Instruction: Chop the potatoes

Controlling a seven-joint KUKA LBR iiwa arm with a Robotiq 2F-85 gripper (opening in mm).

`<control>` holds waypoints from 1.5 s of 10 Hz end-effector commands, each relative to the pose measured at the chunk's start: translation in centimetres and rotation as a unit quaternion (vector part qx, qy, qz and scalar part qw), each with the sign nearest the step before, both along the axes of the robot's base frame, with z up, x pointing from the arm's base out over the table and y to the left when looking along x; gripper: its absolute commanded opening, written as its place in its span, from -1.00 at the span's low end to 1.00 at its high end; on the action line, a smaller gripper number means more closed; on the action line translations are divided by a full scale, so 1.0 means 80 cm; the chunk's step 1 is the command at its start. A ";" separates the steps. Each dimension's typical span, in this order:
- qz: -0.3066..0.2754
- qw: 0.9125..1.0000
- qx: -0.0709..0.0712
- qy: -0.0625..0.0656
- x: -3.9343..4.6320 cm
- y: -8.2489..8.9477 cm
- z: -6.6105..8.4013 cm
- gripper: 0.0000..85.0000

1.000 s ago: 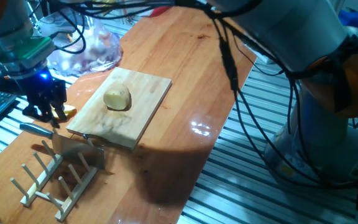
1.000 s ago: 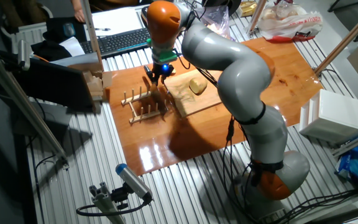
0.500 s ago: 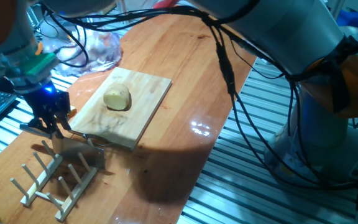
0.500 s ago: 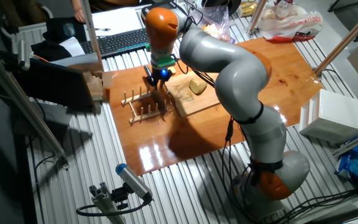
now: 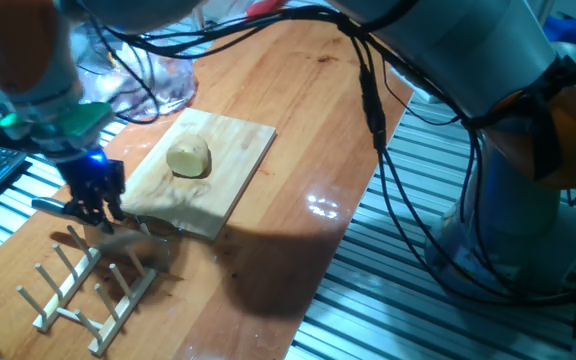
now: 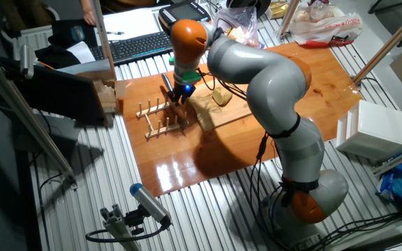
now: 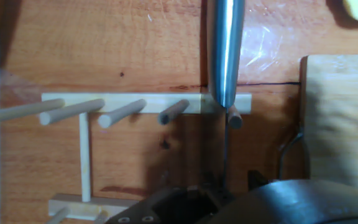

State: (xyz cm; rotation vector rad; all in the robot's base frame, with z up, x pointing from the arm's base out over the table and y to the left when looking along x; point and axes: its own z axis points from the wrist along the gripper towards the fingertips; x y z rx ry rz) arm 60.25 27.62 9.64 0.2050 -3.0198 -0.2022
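The pale yellow unpeeled potato chunk (image 5: 189, 158) lies with one end cut off on the light wooden cutting board (image 5: 238, 150). The black two-finger gripper (image 5: 90, 207) hovers at the board's eight o'clock over the silver-handled knife (image 7: 224, 53); jaws partly open. Chopping appears not begun.

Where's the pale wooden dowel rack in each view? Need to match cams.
One fixed view: pale wooden dowel rack at lower left, below the gripper.
Other fixed view: left of centre, beside the light wooden cutting board, gripper above it.
Hand view: left half, dowels pointing toward the camera.
Shared landmark: the cutting board's edge next to the rack.
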 end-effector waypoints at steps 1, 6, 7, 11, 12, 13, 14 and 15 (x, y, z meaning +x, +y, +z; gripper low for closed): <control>-0.002 1.000 0.000 0.000 -0.002 0.003 -0.001 -0.20; -0.011 1.000 0.003 -0.003 -0.012 0.012 -0.002 -0.60; -0.009 1.000 0.003 -0.004 -0.012 0.012 -0.002 -0.60; -0.023 1.000 0.011 -0.013 -0.014 0.015 -0.003 -0.60; -0.026 0.999 0.010 -0.016 -0.015 0.015 -0.003 -1.00; -0.029 0.999 0.011 -0.017 -0.015 0.015 -0.003 -1.00; -0.030 0.999 0.013 -0.020 -0.015 0.016 -0.003 -1.00; -0.030 0.999 0.013 -0.026 -0.015 0.016 -0.002 -1.00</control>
